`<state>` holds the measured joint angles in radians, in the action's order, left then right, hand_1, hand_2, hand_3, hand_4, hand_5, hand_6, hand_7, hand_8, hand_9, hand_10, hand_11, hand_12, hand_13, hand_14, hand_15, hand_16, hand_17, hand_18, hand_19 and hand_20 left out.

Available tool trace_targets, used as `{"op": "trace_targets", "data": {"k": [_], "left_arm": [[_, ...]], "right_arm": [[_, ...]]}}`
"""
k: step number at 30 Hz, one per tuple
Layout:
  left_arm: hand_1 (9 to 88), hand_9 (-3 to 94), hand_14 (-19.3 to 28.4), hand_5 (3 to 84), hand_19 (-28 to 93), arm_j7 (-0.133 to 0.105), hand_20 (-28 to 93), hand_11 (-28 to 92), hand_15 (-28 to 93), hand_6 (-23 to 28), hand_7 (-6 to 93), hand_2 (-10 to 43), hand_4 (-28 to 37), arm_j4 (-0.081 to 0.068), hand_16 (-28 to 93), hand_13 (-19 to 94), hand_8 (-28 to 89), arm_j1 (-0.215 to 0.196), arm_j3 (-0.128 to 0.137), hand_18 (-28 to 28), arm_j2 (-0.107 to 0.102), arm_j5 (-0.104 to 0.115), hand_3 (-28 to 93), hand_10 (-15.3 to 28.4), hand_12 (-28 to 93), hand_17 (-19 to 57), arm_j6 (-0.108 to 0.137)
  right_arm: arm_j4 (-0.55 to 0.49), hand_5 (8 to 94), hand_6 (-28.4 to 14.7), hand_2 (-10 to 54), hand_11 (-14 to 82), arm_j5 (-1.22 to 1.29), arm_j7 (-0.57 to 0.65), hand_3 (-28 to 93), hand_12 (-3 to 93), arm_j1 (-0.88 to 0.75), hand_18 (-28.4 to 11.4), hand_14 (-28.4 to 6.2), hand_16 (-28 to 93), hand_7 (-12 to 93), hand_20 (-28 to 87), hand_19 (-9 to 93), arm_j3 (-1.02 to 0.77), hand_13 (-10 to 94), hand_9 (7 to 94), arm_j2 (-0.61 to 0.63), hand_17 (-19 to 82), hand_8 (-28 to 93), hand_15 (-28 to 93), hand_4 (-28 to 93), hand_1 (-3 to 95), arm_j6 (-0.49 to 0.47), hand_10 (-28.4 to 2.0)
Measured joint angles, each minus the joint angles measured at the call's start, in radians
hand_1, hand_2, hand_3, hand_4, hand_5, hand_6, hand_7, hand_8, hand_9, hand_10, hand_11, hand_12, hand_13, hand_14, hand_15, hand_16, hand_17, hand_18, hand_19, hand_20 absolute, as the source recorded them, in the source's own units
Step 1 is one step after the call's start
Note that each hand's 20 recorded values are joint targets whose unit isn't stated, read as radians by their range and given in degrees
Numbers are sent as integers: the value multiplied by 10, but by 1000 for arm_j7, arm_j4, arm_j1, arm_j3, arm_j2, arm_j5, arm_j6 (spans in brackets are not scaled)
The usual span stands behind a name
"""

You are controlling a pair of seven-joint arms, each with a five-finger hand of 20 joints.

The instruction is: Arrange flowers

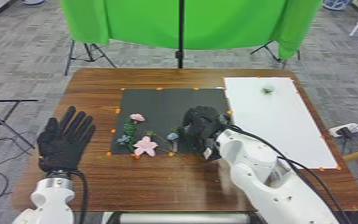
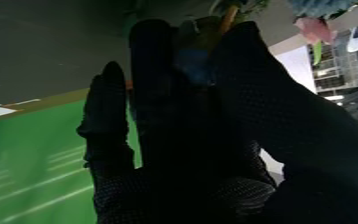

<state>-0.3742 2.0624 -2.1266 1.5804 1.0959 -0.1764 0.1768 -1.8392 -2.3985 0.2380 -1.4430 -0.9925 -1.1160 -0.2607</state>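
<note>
At the left, well above the brown wooden table [image 1: 91,182], the robot's left hand [image 1: 63,142] in its black fabric glove is held spread wide, palm down, fingers straight and pointing to the far side. It has hold of nothing that I can see.

Just right of it comes a dark rectangular mat [image 1: 162,102], edged with small orange tabs, and the flowers lie on its near left part. First there's a small blue flower [image 1: 124,140], with leafy greenery [image 1: 129,128] beside it; a small pale pink flower [image 1: 137,117] sits farther off, and a large pink flower with open petals [image 1: 145,146] lies nearest. Right of those is another blue flower [image 1: 173,136], close to the robot's right hand [image 1: 202,125].

That hand, gloved in black too, is over the mat's right part, fingers extended, with a narrow gap to the thumb. A brown stem [image 2: 230,19] shows by the fingertips, though I can't tell whether the hand grips it.

Farthest right is a long white rectangular sheet [image 1: 278,127], and towards its far end stands a small pale round thing with a touch of green [image 1: 268,89].
</note>
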Motion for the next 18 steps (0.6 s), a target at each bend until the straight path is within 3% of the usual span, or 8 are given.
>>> {"op": "trace_targets", "data": {"k": [11, 18], "left_arm": [[269, 300, 147, 371, 260, -1, 88, 142, 232, 94, 94, 76, -283, 0, -44, 184, -96, 3, 0, 126, 0, 0, 781, 157, 82, -93, 4], [269, 301, 149, 372, 260, -6, 87, 142, 231, 95, 93, 78, -283, 0, -45, 189, -96, 2, 1, 127, 2, 0, 779, 157, 82, -93, 2]], "right_arm": [[-8, 544, -14, -95, 188, 10, 21, 846, 161, -11, -215, -119, 171, 186, 377, 797, -16, 517, 554, 0, 247, -149, 573, -283, 463, 18, -153], [4, 513, -31, -95, 150, 22, 46, 849, 151, -5, -217, -137, 126, 175, 364, 796, -61, 436, 488, 0, 246, -141, 462, -283, 413, 76, -169]]}}
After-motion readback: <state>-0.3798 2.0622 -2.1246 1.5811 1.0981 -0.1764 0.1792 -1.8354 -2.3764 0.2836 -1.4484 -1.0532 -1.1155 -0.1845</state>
